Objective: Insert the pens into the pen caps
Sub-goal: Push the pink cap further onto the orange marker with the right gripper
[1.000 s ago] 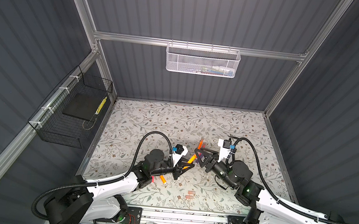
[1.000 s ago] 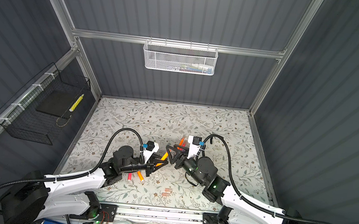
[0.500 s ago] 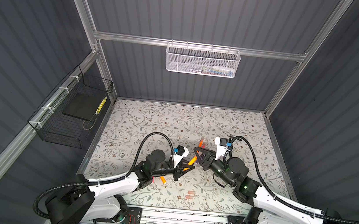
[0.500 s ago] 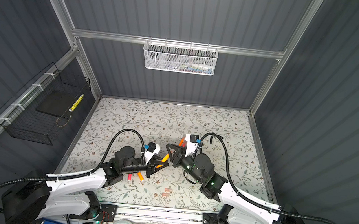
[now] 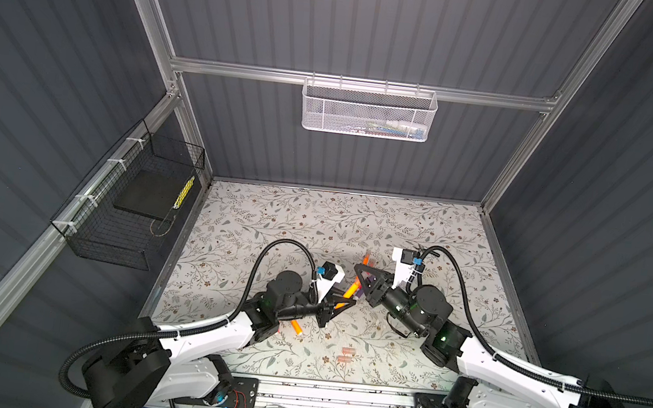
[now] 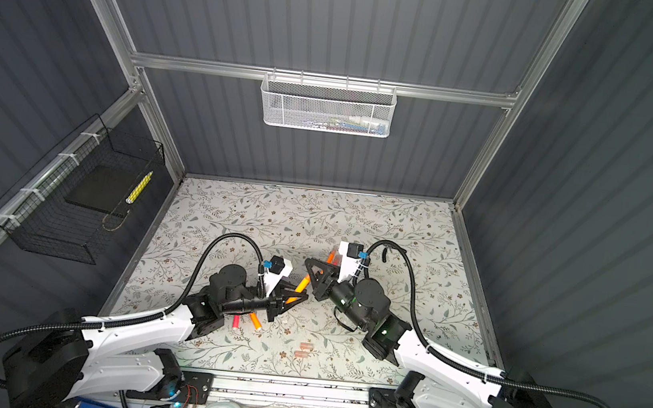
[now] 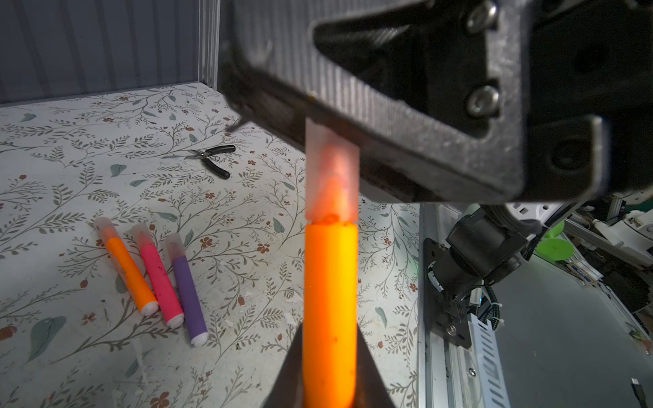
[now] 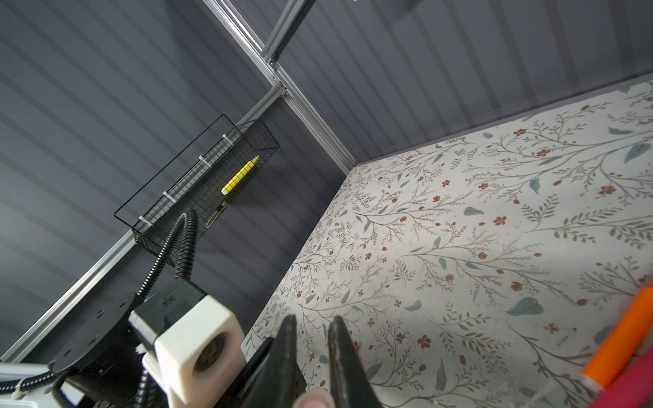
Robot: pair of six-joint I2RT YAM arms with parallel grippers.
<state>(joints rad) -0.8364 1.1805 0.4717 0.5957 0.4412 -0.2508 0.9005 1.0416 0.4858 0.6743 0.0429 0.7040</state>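
My left gripper is shut on an orange pen, held above the mat in both top views. A translucent pinkish pen cap sits over the pen's tip, right up to the orange barrel. My right gripper is shut on that cap, meeting the left gripper at mid-table. Three capped pens lie side by side on the mat: orange, pink and purple. Two loose caps lie near the front edge.
Black-handled pliers lie further back on the floral mat. An orange pen and a red pen lie beside the left arm. A black wire basket hangs on the left wall, a white mesh basket on the back wall.
The right gripper has shifted left toward the left gripper and its jaws have closed. The left gripper has kept the orange pen almost still.
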